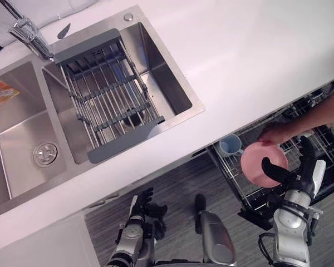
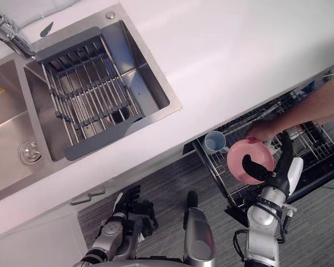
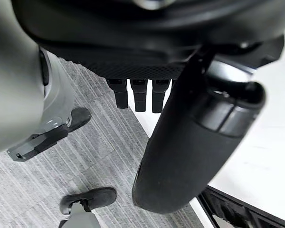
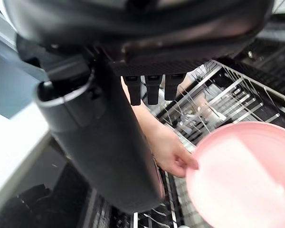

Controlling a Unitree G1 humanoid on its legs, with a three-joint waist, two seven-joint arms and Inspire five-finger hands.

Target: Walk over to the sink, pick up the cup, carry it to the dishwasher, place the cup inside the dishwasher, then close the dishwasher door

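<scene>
R robot hand (image 1: pixel 298 181), lower right of frame: fingers straight up, thumb out to the side, gripping nothing. From above, thumb overlaps 1 pink plate (image 1: pixel 256 161); R wrist view shows plate past the thumb, apart from it. 1 person's hand (image 1: pixel 275 133) reaches in from right edge, fingertips on the plate's rim.

L robot hand (image 1: pixel 140 207), bottom centre-left, low over grey floor (image 1: pixel 178 186), fingers relaxed, empty.

1 cup (image 1: pixel 229 144), light blue, upright w/ mouth up, sits in the left corner of the pulled-out dishwasher rack (image 2: pixel 314 139), just left of the plate, right of centre in frame. Neither robot hand touches it. Dishwasher open below the edge of the white surface (image 1: pixel 256 50).

Sink (image 1: pixel 175 89), upper left: 2 steel basins. Right basin spanned by 1 grey drain rack (image 1: pixel 108 92) w/ wire bars. Left basin has 1 round strainer (image 1: pixel 45 154) in its floor and 1 orange-and-white item (image 1: pixel 0 92) near the frame's left edge. 1 chrome tap (image 1: pixel 30 34) at top left, behind the divide betw. basins.
</scene>
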